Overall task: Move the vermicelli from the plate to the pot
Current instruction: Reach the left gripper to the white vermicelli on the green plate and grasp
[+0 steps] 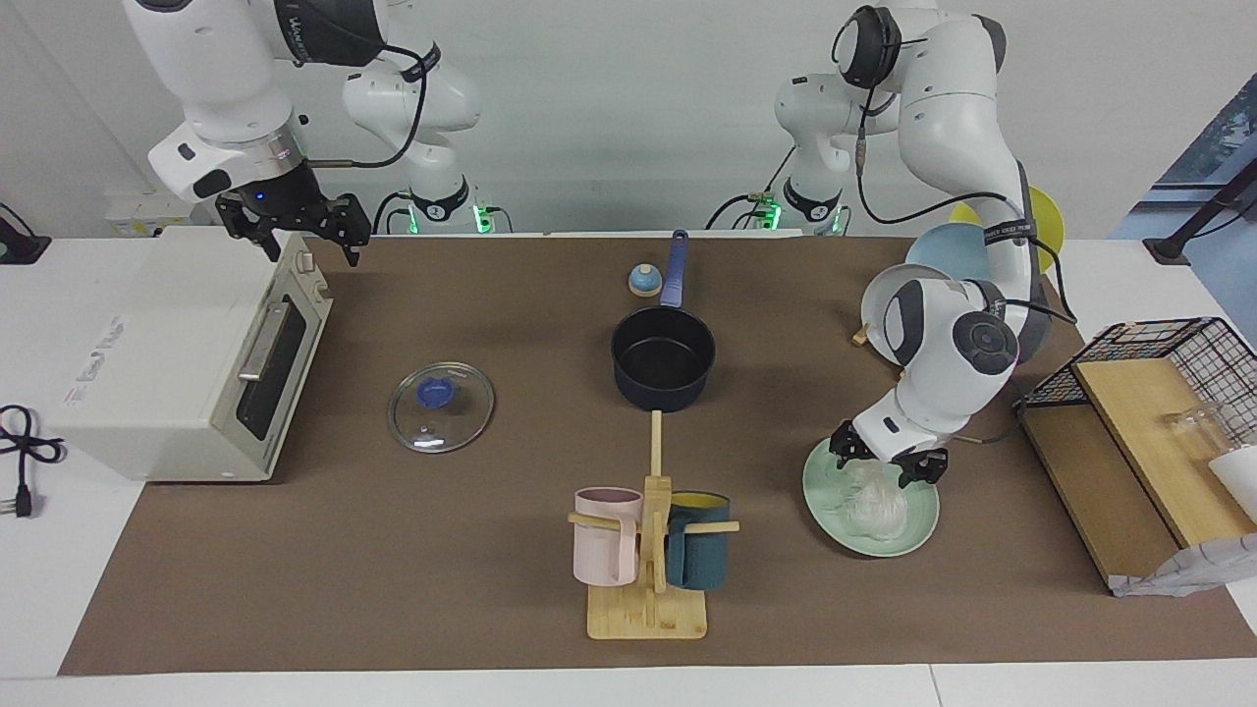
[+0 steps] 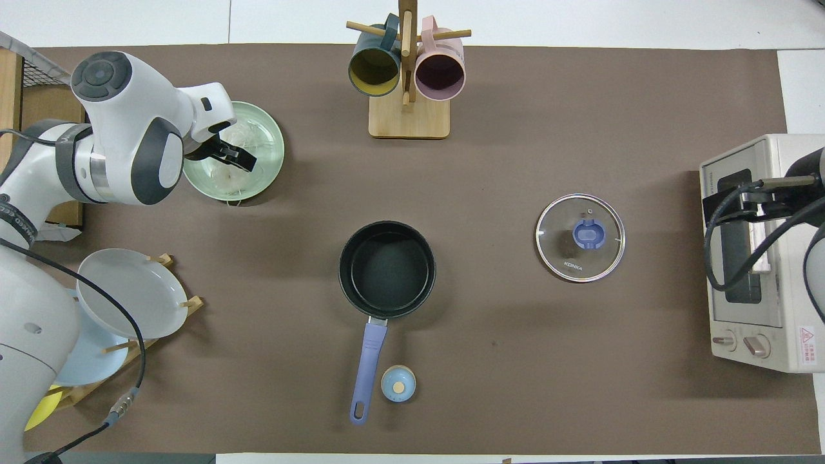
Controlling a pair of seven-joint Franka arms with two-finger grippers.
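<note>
The vermicelli (image 1: 877, 506) lies as a pale wispy clump on the mint-green plate (image 1: 915, 530) toward the left arm's end of the table. My left gripper (image 1: 887, 463) is down at the plate, open, with its fingers on either side of the top of the clump. In the overhead view the left gripper (image 2: 229, 154) covers part of the plate (image 2: 269, 136) and the vermicelli (image 2: 248, 134). The dark navy pot (image 1: 663, 358) stands empty mid-table, its blue handle toward the robots; it also shows in the overhead view (image 2: 387, 269). My right gripper (image 1: 306, 236) waits open over the toaster oven.
A glass lid (image 1: 441, 407) lies between the pot and the toaster oven (image 1: 187, 353). A wooden mug stand (image 1: 648, 589) with a pink and a teal mug is farther from the robots than the pot. A plate rack with a grey plate (image 2: 132, 293) and a wire basket (image 1: 1169, 353) are at the left arm's end.
</note>
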